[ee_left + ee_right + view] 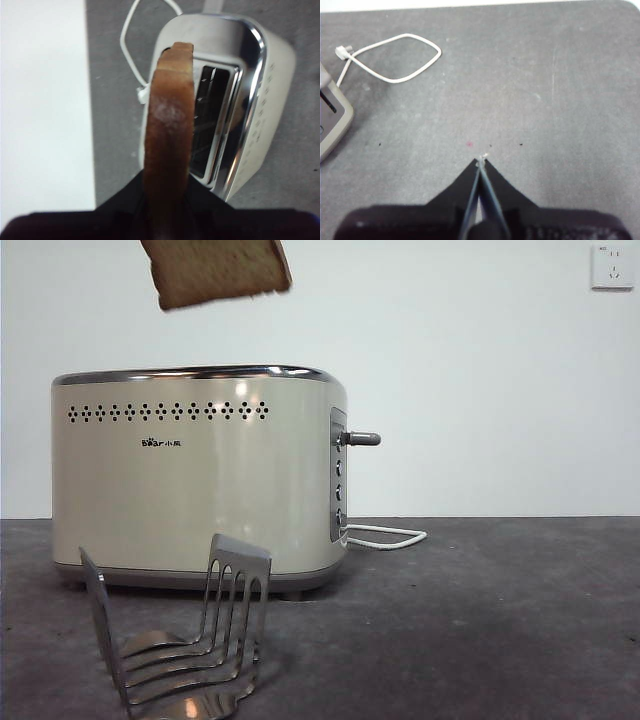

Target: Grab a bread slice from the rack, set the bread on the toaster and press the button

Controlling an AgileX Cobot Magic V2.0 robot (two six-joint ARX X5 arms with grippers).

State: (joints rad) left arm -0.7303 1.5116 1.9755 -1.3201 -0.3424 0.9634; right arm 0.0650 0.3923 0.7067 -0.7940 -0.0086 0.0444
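Note:
The slice of bread (215, 270) hangs high above the toaster (200, 480), tilted, with its upper part cut off by the picture's edge. In the left wrist view the slice of bread (169, 125) stands edge-on between the jaws of my left gripper (167, 178), which is shut on it, just above the toaster's (260, 100) open slots. The steel rack (180, 640) stands empty in front of the toaster. My right gripper (481, 161) is shut, holding nothing, over bare table to the toaster's right. Small round buttons (339, 480) and a lever (362, 438) sit on the toaster's grey side panel.
A white power cord (390, 536) loops on the dark grey table beside the toaster, the same cord (395, 57) showing in the right wrist view near the toaster's corner (330, 120). A wall socket (611, 267) is at the upper right.

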